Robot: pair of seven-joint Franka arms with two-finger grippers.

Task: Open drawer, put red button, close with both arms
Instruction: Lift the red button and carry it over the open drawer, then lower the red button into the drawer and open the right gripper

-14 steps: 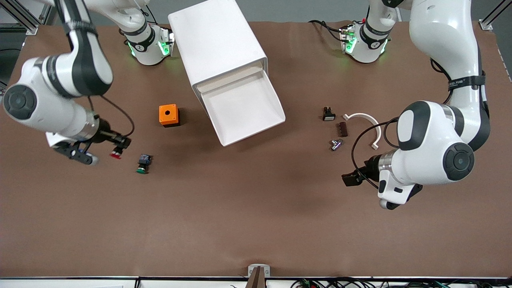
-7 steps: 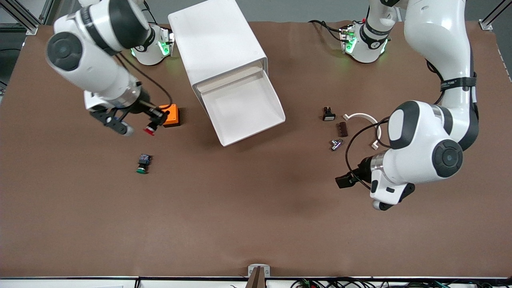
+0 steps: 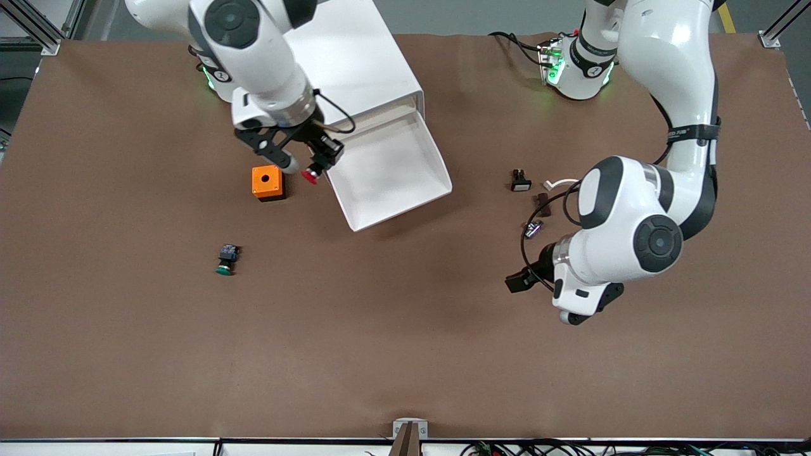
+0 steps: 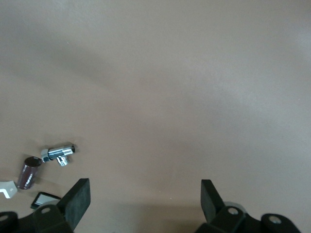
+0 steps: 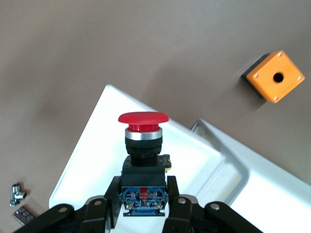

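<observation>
The white cabinet (image 3: 342, 63) has its lowest drawer (image 3: 393, 174) pulled open; the drawer also shows in the right wrist view (image 5: 87, 155). My right gripper (image 3: 317, 161) is shut on the red button (image 3: 310, 175) and holds it over the drawer's side rim at the right arm's end. In the right wrist view the gripper (image 5: 145, 194) grips the button's black, blue-marked body, with the red cap (image 5: 143, 118) pointing away. My left gripper (image 3: 519, 282) is open and empty over bare table; the left wrist view (image 4: 144, 196) shows it too.
An orange box with a hole (image 3: 267, 182) sits beside the drawer, toward the right arm's end. The green-capped button (image 3: 226, 258) lies nearer the front camera. A black switch (image 3: 521, 180), a brown piece (image 3: 542, 201) and a metal part (image 3: 533, 228) lie near the left arm.
My right gripper has carried the red button from beside the green button, past the orange box, to the drawer's rim. The left gripper has drifted toward the table's middle.
</observation>
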